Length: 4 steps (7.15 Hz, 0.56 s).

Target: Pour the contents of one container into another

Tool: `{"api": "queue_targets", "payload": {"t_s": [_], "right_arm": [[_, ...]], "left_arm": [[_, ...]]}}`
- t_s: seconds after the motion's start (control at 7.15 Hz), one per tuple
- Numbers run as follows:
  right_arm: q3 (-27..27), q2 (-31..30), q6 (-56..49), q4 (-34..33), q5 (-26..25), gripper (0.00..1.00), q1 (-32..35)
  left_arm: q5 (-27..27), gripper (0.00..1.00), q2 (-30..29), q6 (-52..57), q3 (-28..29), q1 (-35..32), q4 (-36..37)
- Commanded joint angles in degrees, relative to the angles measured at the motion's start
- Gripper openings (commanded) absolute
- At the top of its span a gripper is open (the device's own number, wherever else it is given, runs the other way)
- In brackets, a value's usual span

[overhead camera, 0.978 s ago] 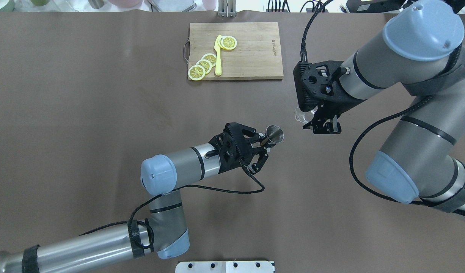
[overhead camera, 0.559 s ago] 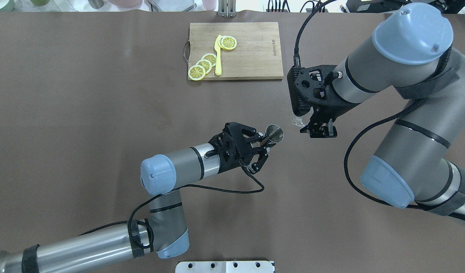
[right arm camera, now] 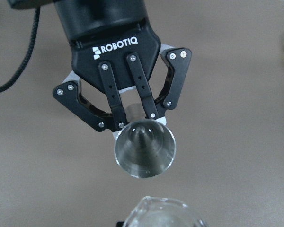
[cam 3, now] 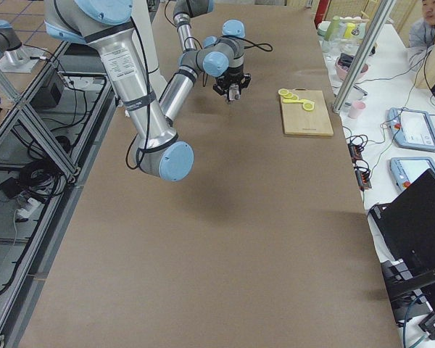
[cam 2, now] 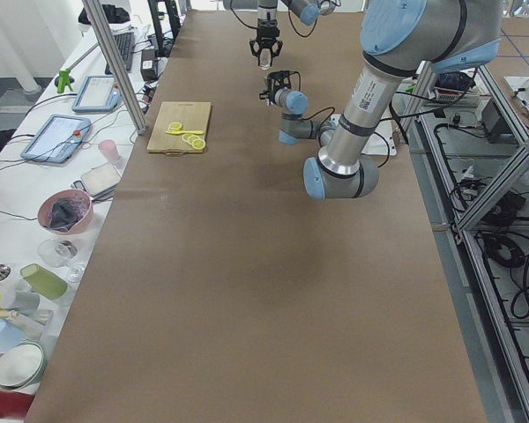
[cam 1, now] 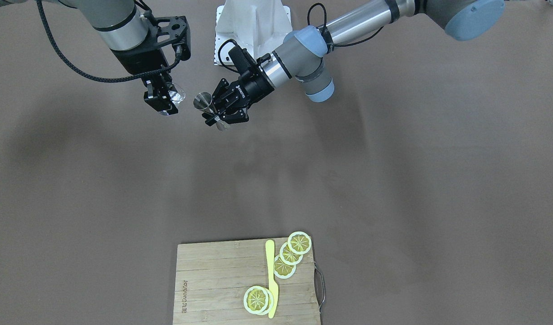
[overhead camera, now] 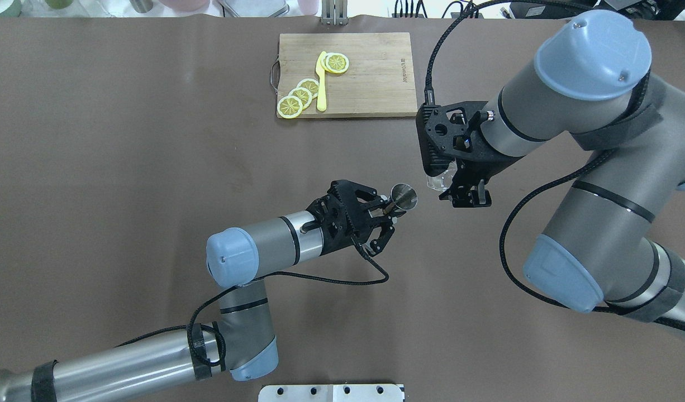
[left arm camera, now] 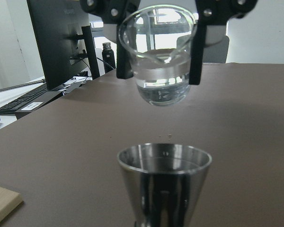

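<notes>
Your right hand (overhead camera: 452,187) gripped the clear drinking glass (left arm camera: 161,71), upright and holding liquid, raised just beyond the steel jigger (left arm camera: 164,165) clamped in your left hand (overhead camera: 388,207) above the surface (overhead camera: 152,167). Pouring looked not yet begun.

We see two arms built of silver-grey tubes with pale blue rounded caps (overhead camera: 232,258) at the joints; black bands ring the left arm (overhead camera: 270,240) and the right arm (overhead camera: 543,128); a braided black cable (overhead camera: 342,281) runs along each to the wrist; the left claw (right arm camera: 132,113) is black, its linked fingers pinned with small silver screws (right arm camera: 181,54), its housing lettered ROBOTIQ (right arm camera: 116,47) in white; the right claw (overhead camera: 466,195) is black too, under an open-framed black bracket (overhead camera: 448,125).
</notes>
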Motion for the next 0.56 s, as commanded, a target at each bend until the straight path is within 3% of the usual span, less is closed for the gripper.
{"api": "queue_targets", "payload": {"t_s": [0.0, 0.42], "right_arm": [[-0.03, 0.74, 0.14, -1.47, -1.41, 0.00, -1.17], [0.05, 2.23, 0.23, -4.19, -2.03, 0.00, -1.44]], "left_arm": [[0.00, 0.00, 0.05, 0.02, -0.07, 0.08, -0.04], [0.00, 0.00, 0.05, 0.02, -0.16, 0.08, -0.04]]}}
